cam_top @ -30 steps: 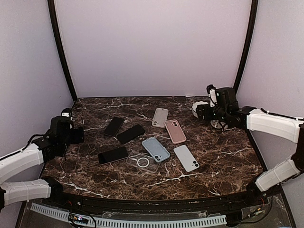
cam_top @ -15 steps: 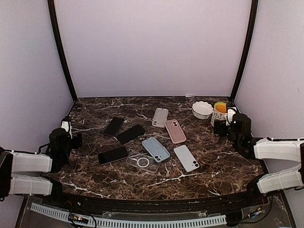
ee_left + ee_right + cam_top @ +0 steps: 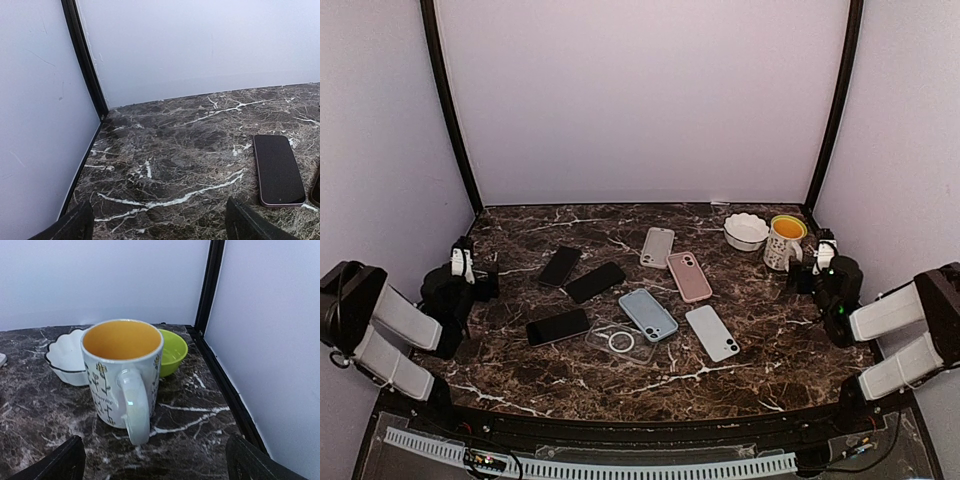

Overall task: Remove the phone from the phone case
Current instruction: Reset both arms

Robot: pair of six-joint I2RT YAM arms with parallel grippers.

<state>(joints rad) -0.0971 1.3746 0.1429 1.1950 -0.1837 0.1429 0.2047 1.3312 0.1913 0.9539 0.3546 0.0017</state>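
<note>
Your left jaws stand apart with nothing between them, one fingertip low over bare table by the left wall. Your right jaws are just as wide and empty. They face the mug in the back right corner, with the white bowl and green bowl behind it. A second ago both arms reached further in, the right one up over that bowl and mug. Now the left arm and right arm are folded back against the side walls, and nothing on the table has shifted. You hold nothing, so I judge this a return to rest, not a grasp under way. Three black phones lie bare and the clear case lies empty. That leaves four coloured backs mid-table, all face down, and you cannot tell from here which still hold a phone. The blue case lies at the centre, its near end touching or overlapping the clear case, its long axis running back-left to front-right. The pink case lies just behind on a similar slant, camera opening at the far end. The white case slants the same way at front right. The pale case runs nearly front to back.
</note>
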